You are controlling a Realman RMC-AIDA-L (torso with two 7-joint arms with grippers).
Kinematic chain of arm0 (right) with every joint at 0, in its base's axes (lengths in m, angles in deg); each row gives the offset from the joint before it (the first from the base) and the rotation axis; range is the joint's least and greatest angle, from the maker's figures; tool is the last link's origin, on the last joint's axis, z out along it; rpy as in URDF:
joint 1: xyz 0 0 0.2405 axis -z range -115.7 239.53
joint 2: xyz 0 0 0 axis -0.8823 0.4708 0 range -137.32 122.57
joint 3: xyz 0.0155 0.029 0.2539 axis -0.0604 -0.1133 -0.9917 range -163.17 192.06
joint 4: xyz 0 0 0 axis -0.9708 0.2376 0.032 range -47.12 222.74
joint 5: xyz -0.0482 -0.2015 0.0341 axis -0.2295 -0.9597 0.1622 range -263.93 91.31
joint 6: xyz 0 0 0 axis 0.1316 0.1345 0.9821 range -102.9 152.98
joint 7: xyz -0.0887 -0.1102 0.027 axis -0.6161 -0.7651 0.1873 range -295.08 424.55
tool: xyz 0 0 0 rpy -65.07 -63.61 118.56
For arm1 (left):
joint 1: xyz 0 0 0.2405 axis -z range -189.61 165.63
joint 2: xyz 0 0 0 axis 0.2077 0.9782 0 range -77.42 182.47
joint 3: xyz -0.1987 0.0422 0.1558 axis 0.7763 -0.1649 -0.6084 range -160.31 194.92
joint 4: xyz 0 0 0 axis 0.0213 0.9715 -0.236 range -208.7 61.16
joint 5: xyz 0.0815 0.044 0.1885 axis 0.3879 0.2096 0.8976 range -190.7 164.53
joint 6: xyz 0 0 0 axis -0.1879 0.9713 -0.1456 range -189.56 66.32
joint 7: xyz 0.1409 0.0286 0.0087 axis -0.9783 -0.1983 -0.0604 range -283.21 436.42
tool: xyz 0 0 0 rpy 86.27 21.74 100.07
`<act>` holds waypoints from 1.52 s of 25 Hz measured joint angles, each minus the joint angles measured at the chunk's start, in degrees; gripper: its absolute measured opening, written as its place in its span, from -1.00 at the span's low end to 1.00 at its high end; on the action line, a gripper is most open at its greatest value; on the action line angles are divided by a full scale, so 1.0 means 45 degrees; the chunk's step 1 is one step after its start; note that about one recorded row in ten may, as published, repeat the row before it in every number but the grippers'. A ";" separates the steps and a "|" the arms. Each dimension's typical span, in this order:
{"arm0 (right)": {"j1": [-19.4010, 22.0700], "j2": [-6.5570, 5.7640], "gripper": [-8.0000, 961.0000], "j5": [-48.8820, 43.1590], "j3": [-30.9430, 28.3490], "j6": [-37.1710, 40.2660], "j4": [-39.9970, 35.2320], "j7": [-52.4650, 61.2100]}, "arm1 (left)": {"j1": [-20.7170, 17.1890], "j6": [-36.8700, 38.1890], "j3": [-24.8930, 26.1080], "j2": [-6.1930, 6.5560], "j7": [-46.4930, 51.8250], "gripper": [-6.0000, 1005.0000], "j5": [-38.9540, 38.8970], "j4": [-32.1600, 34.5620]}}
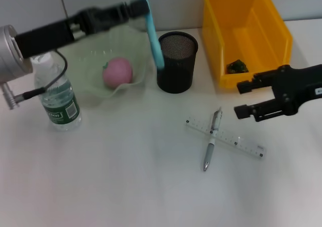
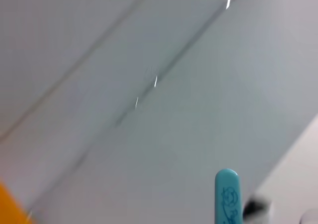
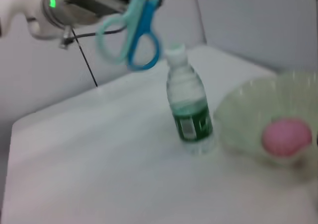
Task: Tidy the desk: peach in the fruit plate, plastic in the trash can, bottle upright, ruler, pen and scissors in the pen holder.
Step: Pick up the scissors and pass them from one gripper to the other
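My left gripper (image 1: 142,6) reaches in from the left and is shut on the blue and teal scissors (image 1: 153,35). They hang at a slant, and their lower end is at the left rim of the black mesh pen holder (image 1: 176,61). The right wrist view shows the scissors' handle rings (image 3: 131,40); the left wrist view shows the blade cover tip (image 2: 227,194). The peach (image 1: 118,71) lies in the green fruit plate (image 1: 90,78). The bottle (image 1: 58,98) stands upright. The pen (image 1: 212,139) lies across the ruler (image 1: 236,141). My right gripper (image 1: 242,99) is open and empty, right of the pen.
The yellow trash can (image 1: 271,20) stands at the back right on the white desk (image 1: 126,176), with a small dark green thing (image 1: 235,66) inside. The left arm's cable hangs beside the bottle.
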 joint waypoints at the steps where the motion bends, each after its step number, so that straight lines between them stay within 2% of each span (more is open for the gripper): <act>1: 0.0093 0.0168 0.59 0.0167 -0.0146 -0.0132 -0.0018 -0.0492 | 0.0050 -0.0143 -0.0084 -0.0026 -0.0299 -0.55 -0.0648 -0.0476; 2: 0.0206 0.0310 0.59 0.0335 -0.0234 -0.0282 -0.0017 -0.0913 | 0.0096 -0.0244 -0.0145 -0.0035 -0.0604 -0.55 -0.1211 -0.0912; 3: 0.0522 0.0666 0.59 0.0908 -0.0384 -0.0772 -0.0023 -0.1905 | 0.0202 -0.0479 -0.0341 -0.0049 -0.1340 -0.55 -0.2610 -0.1885; 4: 0.0522 0.0666 0.59 0.0908 -0.0384 -0.0772 -0.0023 -0.1905 | 0.0202 -0.0479 -0.0341 -0.0049 -0.1340 -0.55 -0.2610 -0.1885; 7: 0.1092 0.1139 0.59 0.2385 -0.0434 -0.1760 0.0169 -0.3711 | 0.0428 -0.0941 -0.0883 -0.0051 -0.2150 -0.55 -0.4476 -0.3072; 8: 0.1358 0.1267 0.59 0.3834 -0.0417 -0.2313 0.0819 -0.5007 | 0.0531 -0.1283 -0.1225 -0.0054 -0.2417 -0.55 -0.5415 -0.3542; 9: 0.1358 0.1267 0.59 0.3834 -0.0417 -0.2313 0.0819 -0.5007 | 0.0531 -0.1283 -0.1225 -0.0054 -0.2417 -0.55 -0.5415 -0.3542; 10: 0.1534 0.1278 0.59 0.5705 -0.0377 -0.2583 0.2000 -0.6522 | 0.0594 -0.1517 -0.1659 -0.0063 -0.2717 -0.55 -0.6625 -0.4048; 11: 0.1534 0.1278 0.59 0.5705 -0.0377 -0.2583 0.2000 -0.6522 | 0.0594 -0.1517 -0.1659 -0.0063 -0.2717 -0.55 -0.6625 -0.4048; 12: 0.1580 0.1268 0.59 0.6436 -0.0368 -0.2612 0.2536 -0.7161 | 0.0616 -0.1546 -0.1958 -0.0067 -0.2884 -0.55 -0.7363 -0.4290; 13: 0.1609 0.1254 0.59 0.7781 -0.0351 -0.2579 0.3541 -0.8422 | 0.0649 -0.1581 -0.2653 -0.0067 -0.3142 -0.55 -0.8802 -0.4718; 15: 0.1611 0.1253 0.59 0.8280 -0.0319 -0.2553 0.3917 -0.8958 | 0.0656 -0.1622 -0.2977 -0.0068 -0.3187 -0.55 -0.9390 -0.4833; 18: 0.1432 0.1254 0.59 0.9226 -0.0214 -0.2278 0.5024 -1.0489 | 0.0602 -0.1970 -0.4348 -0.0070 -0.3172 -0.55 -1.1356 -0.4926; 27: 0.0666 0.1309 0.59 0.9459 -0.0174 -0.1752 0.6244 -1.2572 | 0.0551 -0.2403 -0.6192 -0.0070 -0.3166 -0.55 -1.3718 -0.4871; 28: 0.0547 0.1311 0.59 0.9532 -0.0168 -0.1747 0.6489 -1.2850 | 0.0544 -0.2525 -0.6857 -0.0069 -0.3222 -0.55 -1.4512 -0.4843; 29: 0.0429 0.1315 0.59 0.9666 -0.0167 -0.1738 0.6764 -1.3207 | 0.0544 -0.2525 -0.6857 -0.0069 -0.3222 -0.55 -1.4512 -0.4843; 33: -0.0067 0.1355 0.59 1.0184 -0.0154 -0.1749 0.7804 -1.4882 | 0.0354 -0.3107 -0.8479 -0.0070 -0.3492 -0.55 -1.6175 -0.4355; 38: -0.0474 0.1373 0.59 1.0293 -0.0180 -0.1812 0.8267 -1.5596 | -0.0112 -0.4258 -1.0250 -0.0069 -0.4067 -0.55 -1.7748 -0.3349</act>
